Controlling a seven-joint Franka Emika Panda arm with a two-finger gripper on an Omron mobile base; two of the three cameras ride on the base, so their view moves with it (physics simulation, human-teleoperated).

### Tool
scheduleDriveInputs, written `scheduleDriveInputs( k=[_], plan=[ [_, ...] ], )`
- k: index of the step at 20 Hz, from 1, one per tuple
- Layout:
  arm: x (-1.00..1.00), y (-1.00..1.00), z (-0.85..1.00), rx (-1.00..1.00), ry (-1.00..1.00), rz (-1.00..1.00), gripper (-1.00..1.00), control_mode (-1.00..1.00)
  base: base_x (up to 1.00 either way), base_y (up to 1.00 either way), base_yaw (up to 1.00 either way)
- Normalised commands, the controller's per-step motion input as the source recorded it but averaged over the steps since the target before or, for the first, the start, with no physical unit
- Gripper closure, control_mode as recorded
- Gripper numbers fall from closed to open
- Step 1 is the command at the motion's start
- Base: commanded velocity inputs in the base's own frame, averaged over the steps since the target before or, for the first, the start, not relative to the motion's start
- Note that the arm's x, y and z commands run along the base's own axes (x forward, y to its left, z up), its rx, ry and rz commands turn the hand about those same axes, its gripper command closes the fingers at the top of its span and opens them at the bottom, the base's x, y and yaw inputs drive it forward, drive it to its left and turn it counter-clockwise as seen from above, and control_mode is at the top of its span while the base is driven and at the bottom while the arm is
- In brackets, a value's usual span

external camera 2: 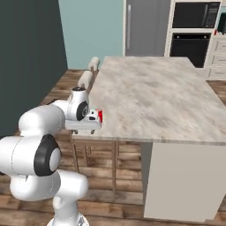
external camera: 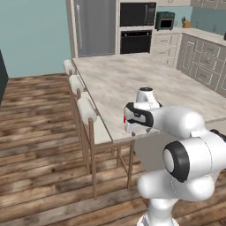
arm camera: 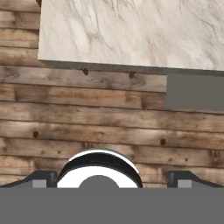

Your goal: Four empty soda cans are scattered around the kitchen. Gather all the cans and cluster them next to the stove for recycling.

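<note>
Looking into the kitchen [external camera: 35, 35]: teal walls, brown plank floor [external camera: 35, 132], beige cabinets [external camera: 201, 62] along the right with every door and drawer shut (contents cannot be told).

At the back wall, a tall grey fridge [external camera: 95, 26], door shut. Just right of it a black microwave [external camera: 137, 14] stacked over a black wall oven [external camera: 135, 42], both closed.

In mid-room, a long island counter [external camera: 132, 75] with a pale marble-look top, running from the near side towards the fridge. Along its left side, three stools [external camera: 87, 110] with pale cushions, tucked close in a row.

On the far right counter, a small dark green toaster oven [external camera: 165, 20], door shut. Beside it a small brown thing [external camera: 187, 23], too small to tell.

Smallest, the gripper [arm camera: 112, 177]: hanging at the near left corner of the island, by the nearest stool, pointing down at the planks and the counter's edge. Fingertips [arm camera: 43, 178] spread to their widest, with a round white-and-black part of the robot seen between them. Gripping nothing, touching nothing
</note>
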Motion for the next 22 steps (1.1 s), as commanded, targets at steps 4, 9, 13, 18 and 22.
scheduleDriveInputs(
  k=[4, 9, 13, 18, 22],
  plan=[
    [0.00, 0.00, 0.00, 0.00, 0.00, 0.00, -1.00, 1.00, 0.56, 0.23, 0.00],
    [0.00, 0.00, 0.00, 0.00, 0.00, 0.00, -1.00, 1.00, 0.10, 0.01, 0.00],
    [-0.12, -0.06, 0.05, 0.00, 0.00, -0.02, -1.00, -1.00, 0.00, 0.00, 0.00],
    [0.05, 0.01, 0.68, -0.02, -0.10, -0.06, -1.00, -1.00, 0.00, 0.00, 0.00],
    [0.42, 0.36, 0.55, -0.05, -0.20, -0.08, -1.00, -1.00, 0.00, 0.00, 0.00]
  ],
)
